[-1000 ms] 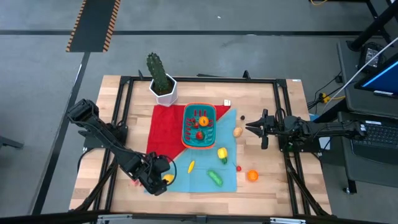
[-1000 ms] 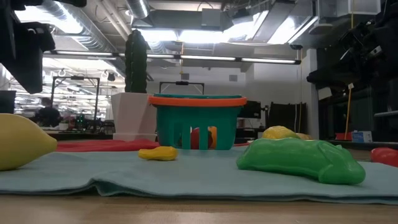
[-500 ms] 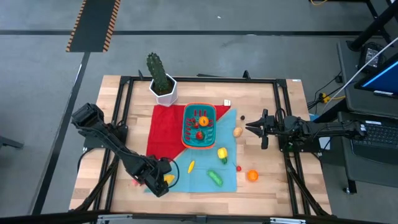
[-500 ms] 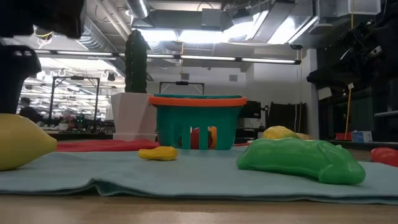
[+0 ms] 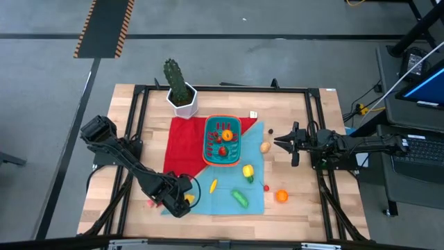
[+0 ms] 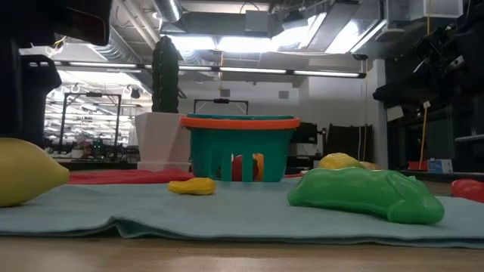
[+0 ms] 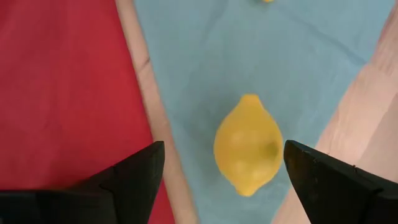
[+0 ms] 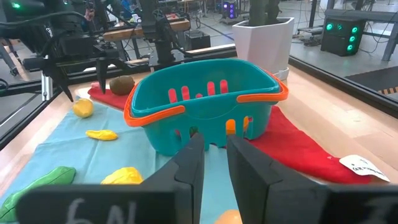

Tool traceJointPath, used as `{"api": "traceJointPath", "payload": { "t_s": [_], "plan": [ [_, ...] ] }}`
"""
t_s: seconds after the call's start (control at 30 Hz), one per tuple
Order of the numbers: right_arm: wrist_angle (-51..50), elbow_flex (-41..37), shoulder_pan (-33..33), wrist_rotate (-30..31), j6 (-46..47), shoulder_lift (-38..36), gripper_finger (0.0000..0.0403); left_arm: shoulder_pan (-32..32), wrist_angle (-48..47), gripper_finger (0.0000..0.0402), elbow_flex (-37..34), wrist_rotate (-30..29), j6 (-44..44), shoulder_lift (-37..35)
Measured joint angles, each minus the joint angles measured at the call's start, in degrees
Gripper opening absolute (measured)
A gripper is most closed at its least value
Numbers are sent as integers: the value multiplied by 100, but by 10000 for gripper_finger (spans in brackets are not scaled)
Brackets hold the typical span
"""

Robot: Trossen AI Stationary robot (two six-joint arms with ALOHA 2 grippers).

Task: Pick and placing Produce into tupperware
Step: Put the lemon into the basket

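Note:
A yellow lemon [image 7: 247,144] lies on the teal cloth [image 7: 205,56], close to the cloth's near left corner [image 5: 173,208]. My left gripper [image 7: 224,152] hangs open over it, pointing steeply down, one finger on each side of the lemon [image 6: 26,172] and neither touching it. The tupperware [image 5: 222,140], a teal basket with an orange rim, stands at the table's middle with a few produce pieces inside. My right gripper [image 5: 284,142] waits level at the table's right, slightly open and holding nothing, facing the tupperware [image 8: 202,106].
On the cloths lie a small yellow piece [image 5: 213,185], a green piece [image 5: 240,198] and a yellow piece [image 5: 248,171]. A red piece [image 5: 267,187], an orange [image 5: 282,196] and a brown piece [image 5: 265,146] lie further right. A cactus in a white pot [image 5: 180,94] stands behind the red cloth [image 5: 182,149].
My left gripper has come down over the lemon and then kept still. The lemon has not moved.

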Motion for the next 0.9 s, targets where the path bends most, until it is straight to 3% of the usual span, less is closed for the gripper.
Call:
{"api": "traceJointPath", "payload": {
  "t_s": [0.43,0.57,0.7,0.9],
  "plan": [
    [-2,0,0,0,4,0,73,0,141,318,0,-38,2,2],
    [-2,0,-1,0,4,0,73,46,174,322,3,291,9,1],
    [-2,0,0,-2,9,0,73,48,-154,320,192,475,108,0],
    [-10,0,-1,-93,268,-1,73,48,-1179,314,828,272,100,-4]
  ]
}}
